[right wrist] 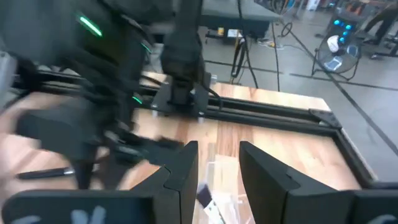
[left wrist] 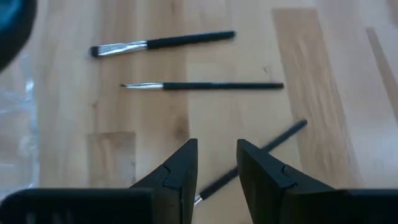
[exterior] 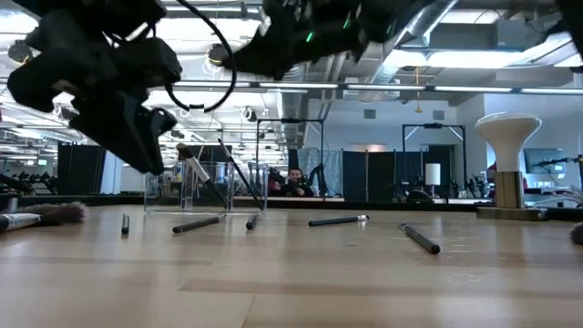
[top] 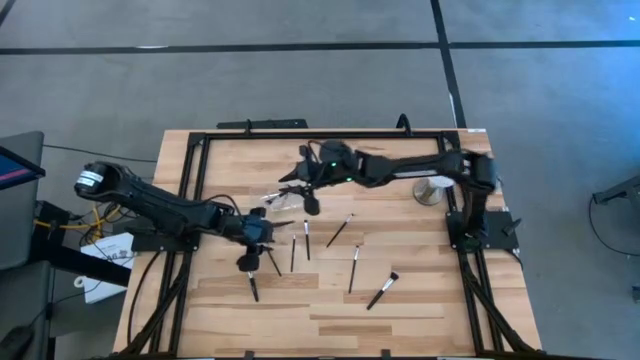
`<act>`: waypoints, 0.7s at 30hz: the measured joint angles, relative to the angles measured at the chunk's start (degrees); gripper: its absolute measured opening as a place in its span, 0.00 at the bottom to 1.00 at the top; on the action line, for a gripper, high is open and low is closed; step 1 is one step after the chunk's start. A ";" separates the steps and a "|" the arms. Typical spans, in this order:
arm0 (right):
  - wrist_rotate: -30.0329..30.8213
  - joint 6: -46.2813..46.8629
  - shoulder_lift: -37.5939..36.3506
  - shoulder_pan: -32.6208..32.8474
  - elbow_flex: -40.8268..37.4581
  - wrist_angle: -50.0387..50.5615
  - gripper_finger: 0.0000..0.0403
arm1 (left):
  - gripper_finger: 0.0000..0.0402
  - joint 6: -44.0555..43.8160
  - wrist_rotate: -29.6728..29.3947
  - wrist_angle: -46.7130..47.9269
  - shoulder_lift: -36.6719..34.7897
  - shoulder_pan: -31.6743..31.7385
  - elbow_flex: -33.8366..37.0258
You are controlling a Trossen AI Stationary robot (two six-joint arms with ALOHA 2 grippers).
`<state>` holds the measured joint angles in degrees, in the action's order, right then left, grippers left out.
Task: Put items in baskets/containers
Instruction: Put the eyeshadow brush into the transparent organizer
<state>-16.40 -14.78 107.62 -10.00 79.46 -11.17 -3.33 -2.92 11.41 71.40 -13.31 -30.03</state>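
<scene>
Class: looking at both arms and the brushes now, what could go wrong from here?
1. The left gripper hovers open over a slim dark-handled makeup brush lying askew; its fingers might close off-centre.
2. The right gripper hangs over the clear plastic container; it could knock it.

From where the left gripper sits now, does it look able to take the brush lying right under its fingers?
Probably yes. The left gripper hangs open just above the table, and a slim brush runs diagonally beneath the gap between its fingers. Nothing lies over that brush; the two other brushes lie apart from it, beyond.
</scene>
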 joint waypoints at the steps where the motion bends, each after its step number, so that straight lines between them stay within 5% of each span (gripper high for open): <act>1: 0.00 -0.31 -2.09 0.28 0.00 2.46 0.27 | 0.27 2.07 1.82 -0.07 0.26 0.61 0.47; 10: 0.02 -0.27 -16.95 2.25 0.01 18.47 0.27 | 0.27 9.77 6.01 -12.76 2.91 4.06 10.90; 21: 0.02 -0.27 -17.10 6.49 -0.14 20.78 0.27 | 0.26 11.62 6.98 -23.10 2.83 6.03 18.34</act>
<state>-16.38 -15.05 90.52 -3.51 79.32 9.61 8.29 4.05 -11.69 74.23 -7.28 -11.70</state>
